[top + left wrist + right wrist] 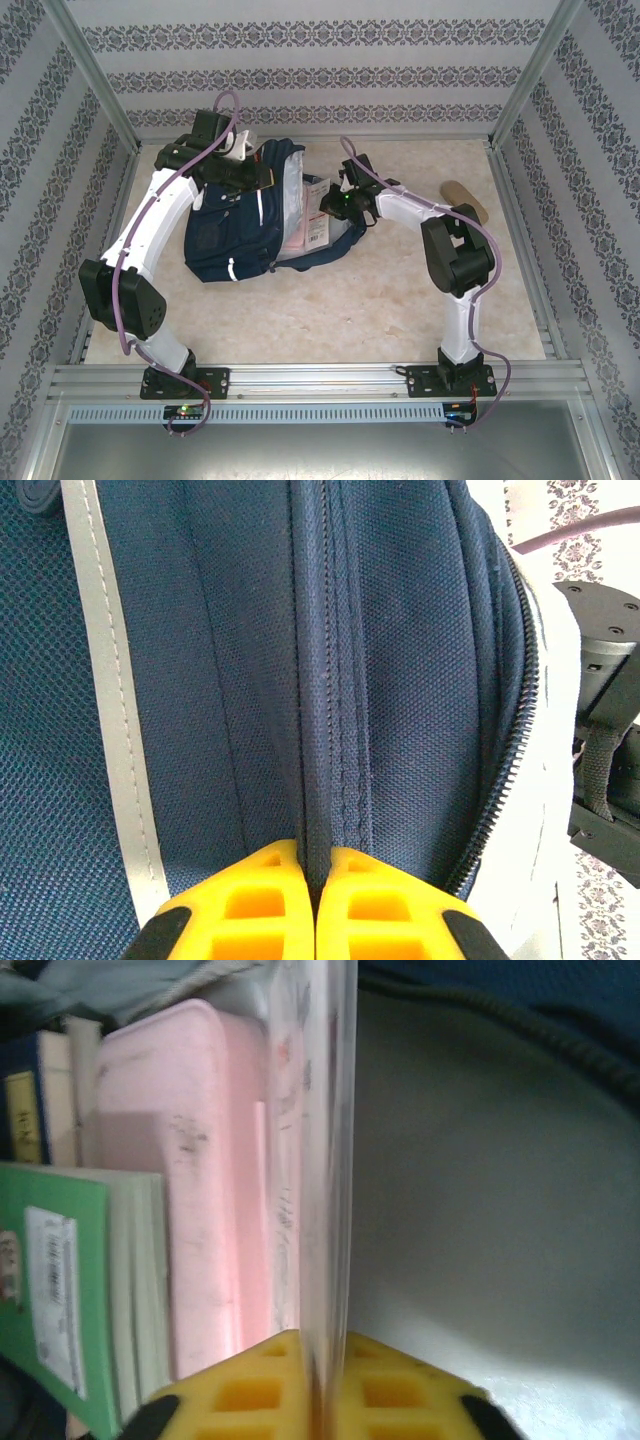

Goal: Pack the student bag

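The student bag [232, 240] lies on the counter [400, 300], its mouth open toward the right side, and the left end effector [315, 885] pinches a ridge of its navy fabric beside the zip [515, 780]. The right end effector [320, 1380] pinches a thin clear sheet [325, 1160] beside a pink case [215, 1180] inside. The sheet likely should slide straight in along the case, unbuckled, with the opening held taut.

This looks like a robot test cell in a laboratory. The wallpaper walls [320, 60], with their bands of ornament, are flat panels held in a frame of bare aluminium posts [95, 80]. The left arm [140, 225] and the right arm [458, 255] are bolted to a metal rail [320, 378] at the near edge of a beige stone-pattern table top [350, 300], and a slotted cable duct [320, 412] runs beside the rail.
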You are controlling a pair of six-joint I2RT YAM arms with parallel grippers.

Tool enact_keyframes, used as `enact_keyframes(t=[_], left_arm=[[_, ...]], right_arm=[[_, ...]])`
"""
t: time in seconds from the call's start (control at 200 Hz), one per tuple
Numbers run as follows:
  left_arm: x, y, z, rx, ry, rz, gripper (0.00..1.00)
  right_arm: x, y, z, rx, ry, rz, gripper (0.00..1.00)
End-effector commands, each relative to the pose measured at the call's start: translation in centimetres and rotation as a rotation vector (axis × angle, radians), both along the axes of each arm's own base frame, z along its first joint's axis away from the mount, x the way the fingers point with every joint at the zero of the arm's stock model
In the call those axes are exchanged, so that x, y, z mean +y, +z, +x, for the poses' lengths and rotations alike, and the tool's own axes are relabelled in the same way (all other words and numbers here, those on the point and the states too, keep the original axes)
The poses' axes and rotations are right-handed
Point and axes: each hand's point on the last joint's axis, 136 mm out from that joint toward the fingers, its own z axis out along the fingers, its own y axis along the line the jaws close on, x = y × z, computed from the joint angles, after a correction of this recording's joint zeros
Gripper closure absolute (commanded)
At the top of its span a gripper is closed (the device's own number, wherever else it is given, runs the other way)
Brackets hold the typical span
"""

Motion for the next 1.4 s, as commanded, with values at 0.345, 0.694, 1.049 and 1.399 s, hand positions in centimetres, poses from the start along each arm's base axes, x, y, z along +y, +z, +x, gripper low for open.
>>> enact_keyframes(t=[0.345, 0.694, 1.049, 1.399], left_arm=[[0.2, 3.9, 1.0, -0.122, -0.008, -0.05, 1.0], [0.2, 3.9, 1.0, -0.118, -0.007, -0.056, 1.0], [-0.7, 4.4, 1.1, -0.117, -0.015, -0.126, 1.0], [-1.3, 4.2, 1.1, -0.108, -0.029, -0.146, 1.0]], right_arm=[[-0.7, 7.3, -0.1, -0.111, -0.003, 0.153, 1.0], [2.7, 3.3, -0.9, -0.006, -0.001, 0.203, 1.0], [4.5, -0.9, -0.5, 0.086, -0.088, 0.261, 1.0], [9.1, -1.3, 0.1, 0.111, -0.05, 0.366, 0.98]])
